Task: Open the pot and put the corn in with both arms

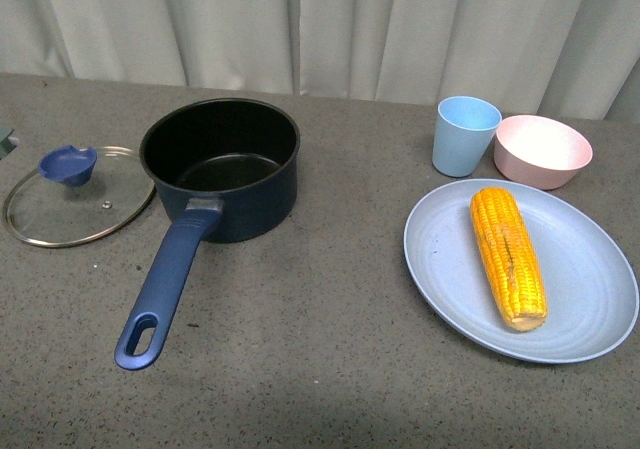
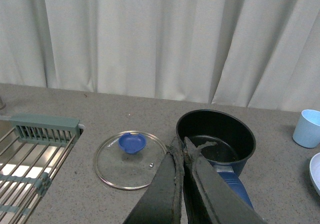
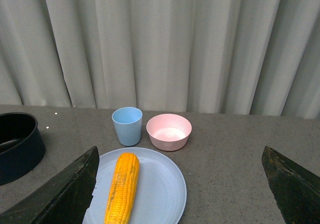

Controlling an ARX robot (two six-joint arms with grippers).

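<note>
The dark navy pot (image 1: 222, 164) stands uncovered on the grey counter, its black inside bare and its long blue handle (image 1: 165, 284) pointing toward me. Its glass lid (image 1: 75, 196) with a blue knob lies flat just left of the pot. The yellow-orange corn (image 1: 508, 255) lies lengthwise on a pale blue plate (image 1: 590, 299) at the right. Neither arm shows in the front view. My left gripper (image 2: 180, 143) is shut and empty, hovering on the near side of the pot (image 2: 216, 135) and lid (image 2: 131, 160). My right gripper (image 3: 181, 156) is wide open on the near side of the plate, right of the corn (image 3: 122, 186).
A light blue cup (image 1: 463, 135) and a pink bowl (image 1: 543, 151) stand just behind the plate. A sink with a metal rack (image 2: 30, 156) lies left of the lid. Pale curtains hang behind the counter.
</note>
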